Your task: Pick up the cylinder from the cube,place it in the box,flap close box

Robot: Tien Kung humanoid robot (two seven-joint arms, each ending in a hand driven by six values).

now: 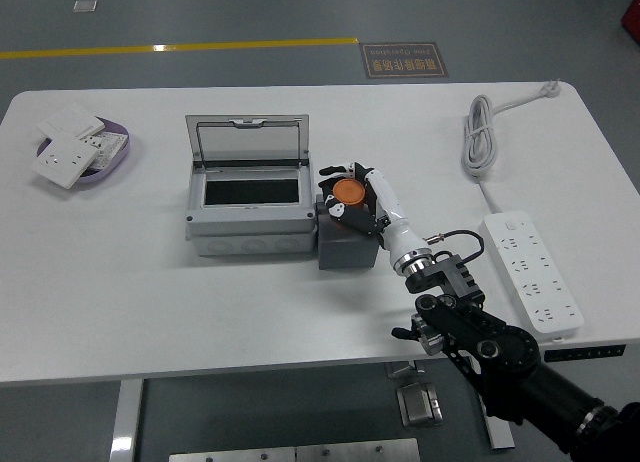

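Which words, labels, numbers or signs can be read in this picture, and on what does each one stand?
Floor sign beyond the table: light lettering on a dark panel, too small and blurred to read.
Power strip: no readable text.
Grey box, wall sockets in the purple tray: no text visible.

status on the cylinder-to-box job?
Done: nothing finished; the box stands with its lid up and its dark opening shows nothing inside. In hand: the right hand is closed around the orange cylinder, over the grey cube. Left: lift it, place it in the box, flap the lid shut.
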